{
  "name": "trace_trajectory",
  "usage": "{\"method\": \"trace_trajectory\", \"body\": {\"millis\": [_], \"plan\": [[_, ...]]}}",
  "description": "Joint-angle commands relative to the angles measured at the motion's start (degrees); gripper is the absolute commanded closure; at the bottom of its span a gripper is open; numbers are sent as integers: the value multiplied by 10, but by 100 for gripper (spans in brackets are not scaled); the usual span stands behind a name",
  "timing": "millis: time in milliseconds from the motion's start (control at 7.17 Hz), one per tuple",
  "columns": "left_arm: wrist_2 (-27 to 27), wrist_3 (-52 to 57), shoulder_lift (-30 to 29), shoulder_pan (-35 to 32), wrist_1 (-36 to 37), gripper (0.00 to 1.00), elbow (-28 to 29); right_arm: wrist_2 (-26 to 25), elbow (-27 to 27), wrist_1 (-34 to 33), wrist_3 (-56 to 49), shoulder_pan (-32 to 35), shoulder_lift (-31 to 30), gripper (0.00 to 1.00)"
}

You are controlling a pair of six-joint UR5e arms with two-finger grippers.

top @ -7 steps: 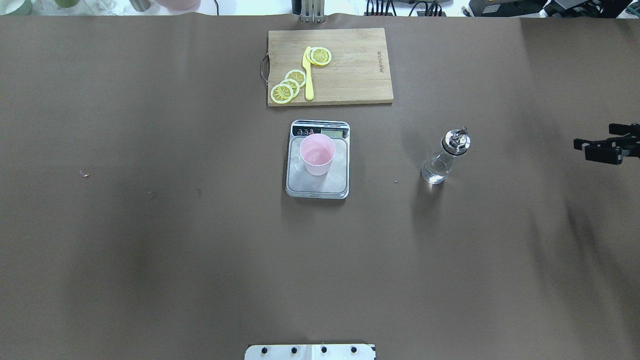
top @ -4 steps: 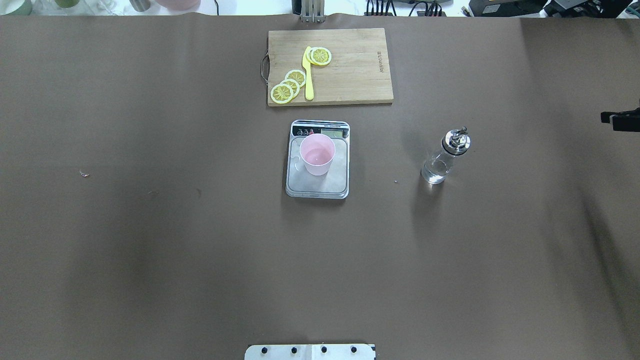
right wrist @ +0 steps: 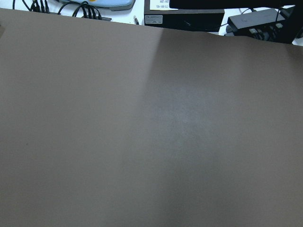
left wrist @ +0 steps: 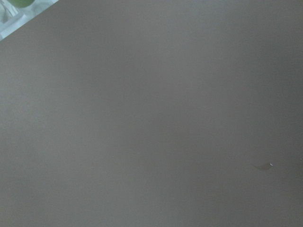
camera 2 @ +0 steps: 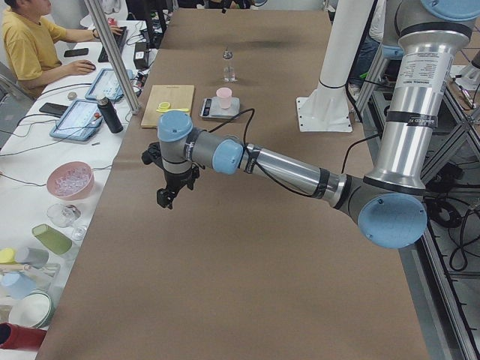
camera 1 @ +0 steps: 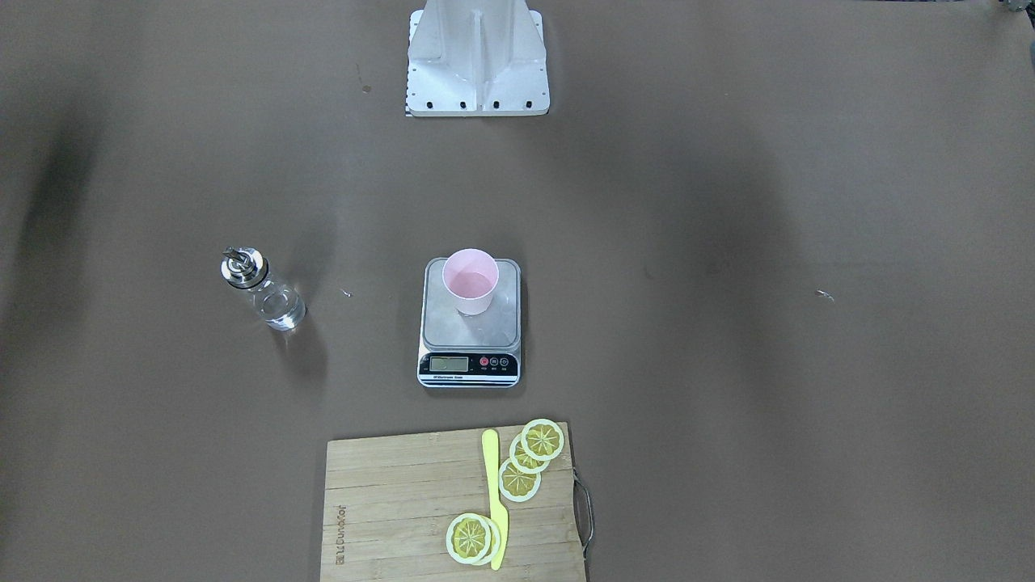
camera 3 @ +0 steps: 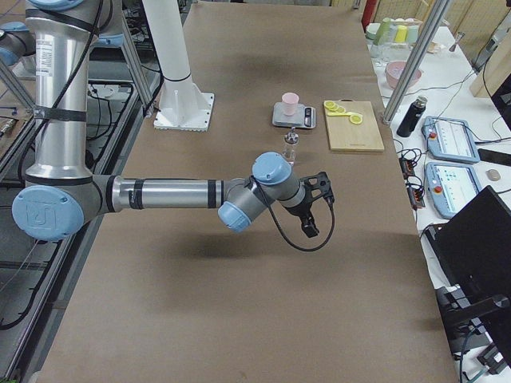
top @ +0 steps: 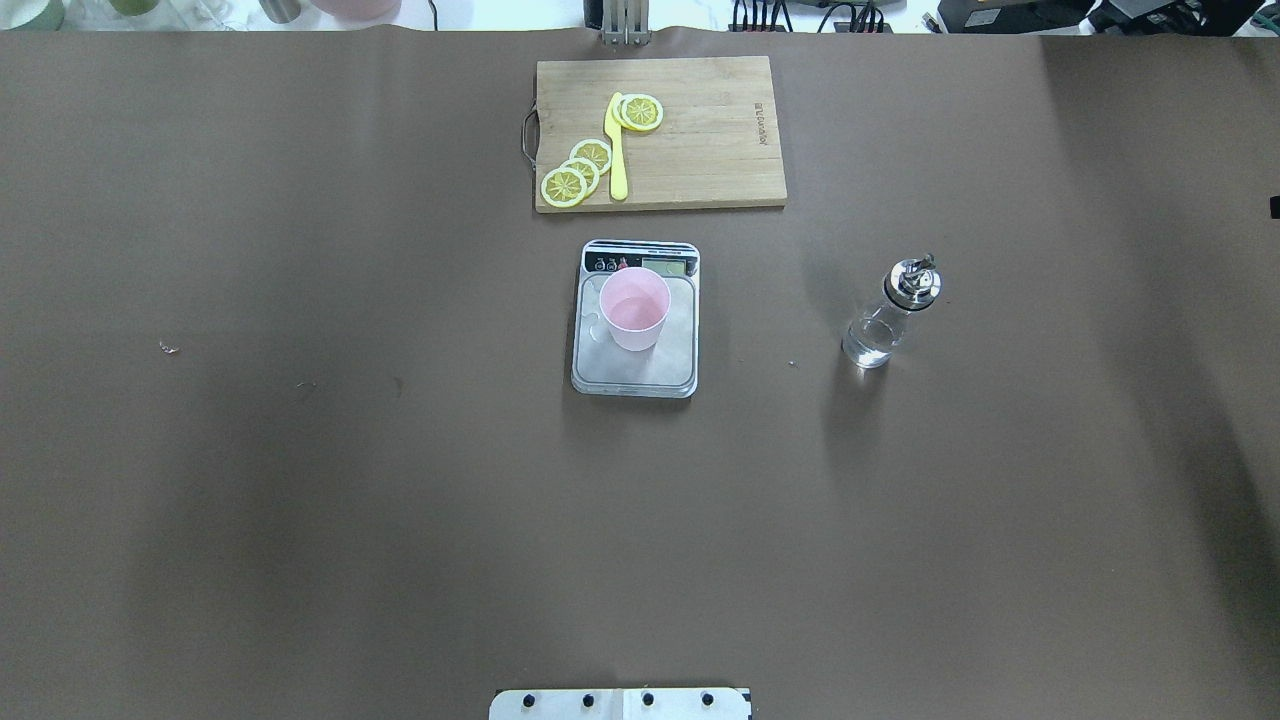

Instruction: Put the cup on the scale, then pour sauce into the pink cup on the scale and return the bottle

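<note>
The pale pink cup (top: 634, 308) stands upright on the steel scale (top: 640, 375), also seen from the front (camera 1: 471, 280). The clear glass bottle (top: 885, 320) with its silver pourer cap stands upright on the table to the scale's right, with clear sauce low in it (camera 1: 279, 309). My right gripper (camera 3: 321, 185) hangs over bare table well to the right of the bottle; only a black sliver shows at the overhead view's right edge. My left gripper (camera 2: 166, 199) hangs over bare table far to the left. Both grippers are open.
A wooden cutting board (top: 700, 150) with lemon slices (top: 575, 172) and a yellow knife (top: 616, 150) lies behind the scale. The robot's base (camera 1: 477, 56) stands at the table's near edge. Operators' desks line the far side.
My right gripper has moved right and away from the robot, almost leaving the overhead view. The cup, the scale and the bottle have not moved.
</note>
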Motion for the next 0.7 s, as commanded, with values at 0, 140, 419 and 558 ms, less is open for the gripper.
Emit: {"method": "trace_trajectory", "body": {"millis": [0, 140, 419, 558], "plan": [[-6, 0, -3, -24, 7, 2, 73, 61, -10, -133, -108, 57, 18, 0], [-6, 0, -3, -45, 7, 2, 94, 60, -8, -214, -175, 66, 33, 0], [-6, -1, 1, -64, 4, 1, 128, 52, -6, -295, -193, 75, 42, 0], [-11, 0, 2, -75, 2, 1, 171, 51, -6, -314, -193, 74, 42, 0]]}}
